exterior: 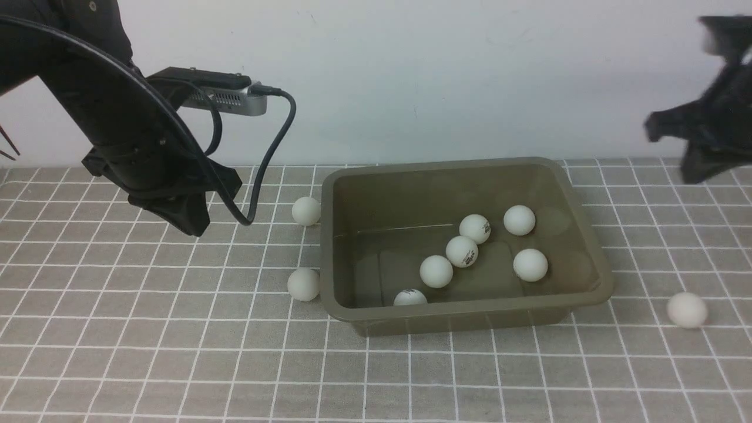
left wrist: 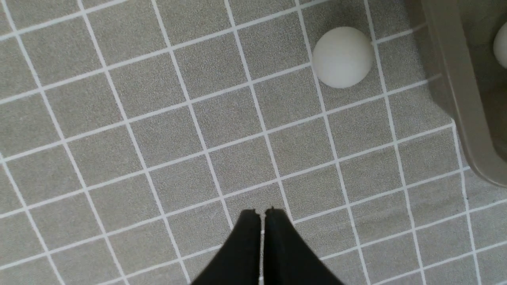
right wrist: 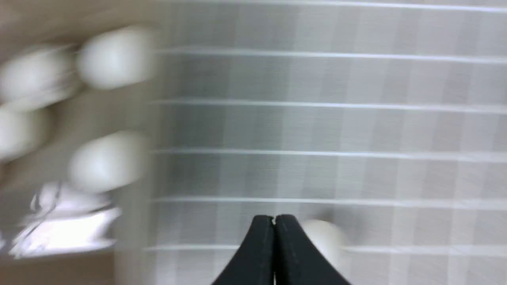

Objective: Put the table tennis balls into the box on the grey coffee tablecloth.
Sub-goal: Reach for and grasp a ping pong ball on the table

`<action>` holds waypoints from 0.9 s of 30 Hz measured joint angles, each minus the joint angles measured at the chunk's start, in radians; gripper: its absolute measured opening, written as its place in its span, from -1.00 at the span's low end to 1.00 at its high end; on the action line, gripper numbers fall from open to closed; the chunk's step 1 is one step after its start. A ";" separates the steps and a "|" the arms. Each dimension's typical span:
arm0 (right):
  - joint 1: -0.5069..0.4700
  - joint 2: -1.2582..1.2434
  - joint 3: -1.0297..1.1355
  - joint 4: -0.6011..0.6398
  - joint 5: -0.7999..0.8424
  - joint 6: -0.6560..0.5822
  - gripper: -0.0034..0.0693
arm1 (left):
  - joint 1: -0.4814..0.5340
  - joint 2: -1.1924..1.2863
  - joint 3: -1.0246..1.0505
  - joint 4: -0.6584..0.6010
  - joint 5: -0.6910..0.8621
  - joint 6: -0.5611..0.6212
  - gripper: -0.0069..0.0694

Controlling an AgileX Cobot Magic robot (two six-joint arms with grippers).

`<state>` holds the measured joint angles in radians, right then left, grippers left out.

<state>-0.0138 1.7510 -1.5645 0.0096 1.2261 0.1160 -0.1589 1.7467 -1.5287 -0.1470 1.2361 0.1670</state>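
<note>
1. Table tennis balls (exterior: pixel 436 271) share grey coffee tablecloth (exterior: pixel 176 352), which hides the whole surface back to the white wall (exterior: pixel 411 70).
2. Box (exterior: pixel 470 320) centre-right; open cloth ahead and on both sides.
3. Left gripper (left wrist: pixel 261 211), right gripper (right wrist: pixel 274 217): jaws closed, empty, clear of box.
4. Six balls in box; two beside its left wall, one off right front corner.

Right gripper (right wrist: pixel 274 218): black, jaws closed tip to tip, nothing between them.
Grey coffee tablecloth (right wrist: pixel 317 126): white grid lines, heavily blurred.
Lone ball (right wrist: pixel 324 237): white, on the cloth just beside the gripper, partly hidden by it.
Box (right wrist: pixel 91 111): olive, blurred, holding at least four table tennis balls (right wrist: pixel 117 55); a white smear beside them cannot be identified.
</note>
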 joint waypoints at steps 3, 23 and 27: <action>-0.094 0.031 0.091 0.049 0.001 -0.061 -0.72 | 0.000 0.000 0.000 -0.002 -0.004 0.000 -0.83; -0.359 0.259 0.176 -0.010 -0.197 0.000 0.67 | 0.000 0.000 0.000 -0.007 -0.005 0.029 -0.83; -0.362 0.279 0.176 -0.041 -0.266 0.005 0.23 | 0.000 0.000 0.000 -0.007 -0.005 0.031 -0.83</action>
<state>-0.3758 2.0297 -1.3883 -0.0317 0.9606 0.1213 -0.1589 1.7467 -1.5287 -0.1543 1.2315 0.1977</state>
